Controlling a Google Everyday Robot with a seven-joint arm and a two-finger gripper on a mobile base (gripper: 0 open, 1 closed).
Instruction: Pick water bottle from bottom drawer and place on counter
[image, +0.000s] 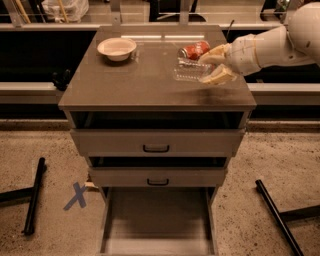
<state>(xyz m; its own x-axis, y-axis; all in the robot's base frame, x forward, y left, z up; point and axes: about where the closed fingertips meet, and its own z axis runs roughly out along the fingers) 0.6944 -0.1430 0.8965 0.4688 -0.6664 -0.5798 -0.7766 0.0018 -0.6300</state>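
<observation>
The clear crinkled water bottle (189, 70) lies sideways in my gripper (216, 65), over the right part of the glossy grey-brown counter (135, 85). The gripper's cream fingers are shut on the bottle's right end, and the white arm reaches in from the right. The bottle is low over the counter top; I cannot tell whether it touches. The bottom drawer (157, 220) is pulled out at the bottom of the view, and its flat floor is bare.
A red soda can (195, 50) lies on the counter just behind the bottle. A cream bowl (117, 48) stands at the back left. Two shallower drawers with black handles (156, 148) are slightly open. Black legs lie on the floor at both sides, and a blue X mark (76, 195).
</observation>
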